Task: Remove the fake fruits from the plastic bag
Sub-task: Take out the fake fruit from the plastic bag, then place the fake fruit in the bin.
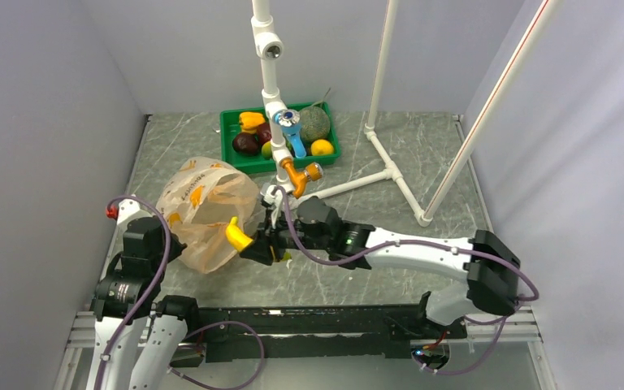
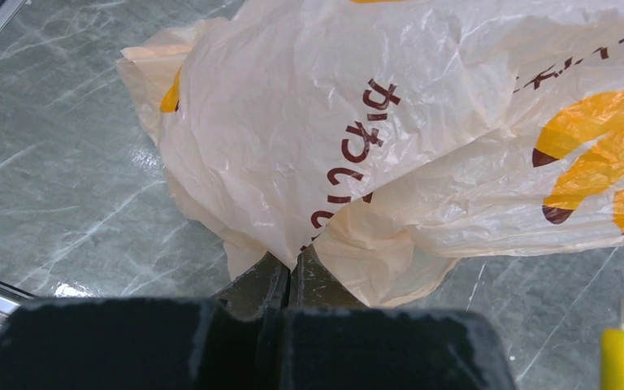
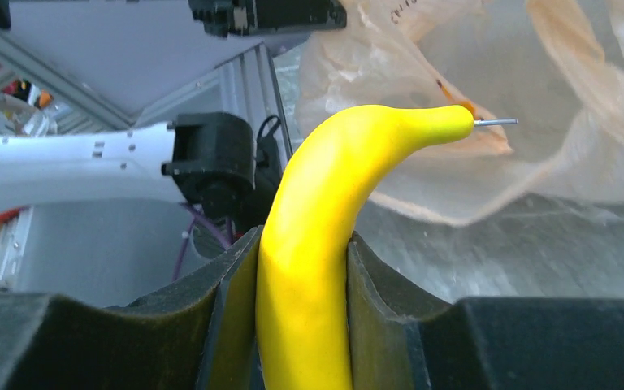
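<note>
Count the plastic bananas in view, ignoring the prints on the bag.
1: the banana held in the right gripper, just beside the plastic bag. More could be hidden inside.

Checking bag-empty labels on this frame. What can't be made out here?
Inside the plastic bag: top view, crumpled translucent film hides it; right wrist view blurs it.
Middle of the green tray: top view, the white pipe post covers it.
Lower end of the banana: right wrist view, cut off at the bottom edge below the right tool.
Tips of the left tool: left wrist view, buried in a bag fold.
</note>
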